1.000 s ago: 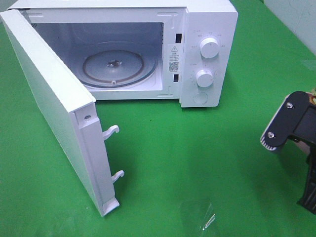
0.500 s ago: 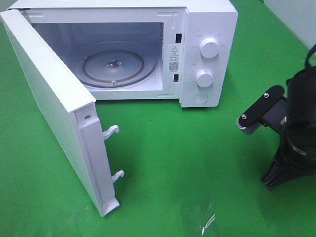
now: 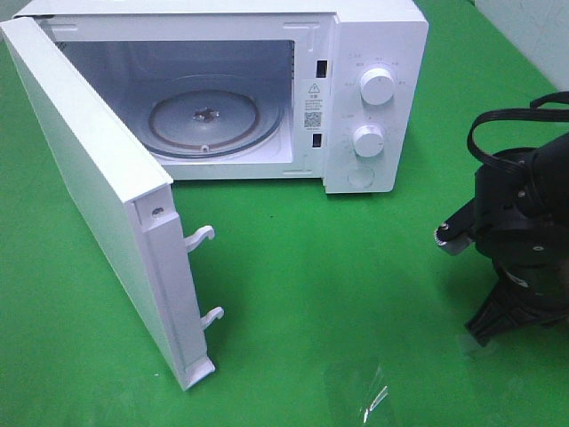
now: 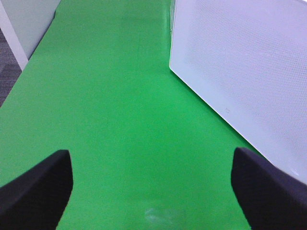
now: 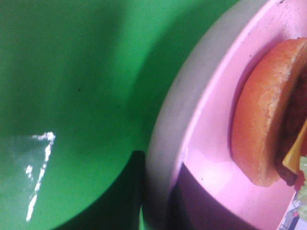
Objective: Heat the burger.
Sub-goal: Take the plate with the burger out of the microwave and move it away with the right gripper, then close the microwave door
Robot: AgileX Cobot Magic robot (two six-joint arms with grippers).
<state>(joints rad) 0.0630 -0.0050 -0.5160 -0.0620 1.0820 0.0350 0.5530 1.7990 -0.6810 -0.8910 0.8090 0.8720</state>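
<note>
Burger (image 5: 261, 115) sits on the pink plate (image 5: 211, 120) our closed right gripper grips by its rim; our left gripper (image 4: 152, 189) hangs spread apart.

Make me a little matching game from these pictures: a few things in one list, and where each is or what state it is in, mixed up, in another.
Things:
1. microwave door
2. glass turntable
3. burger
4. left end effector

Places or states:
A. lying on the pink plate
B. wide open, nothing between its fingers
C. swung open toward the front left
D. bare, inside the oven cavity

Right pairs: 1-C, 2-D, 3-A, 4-B
</note>
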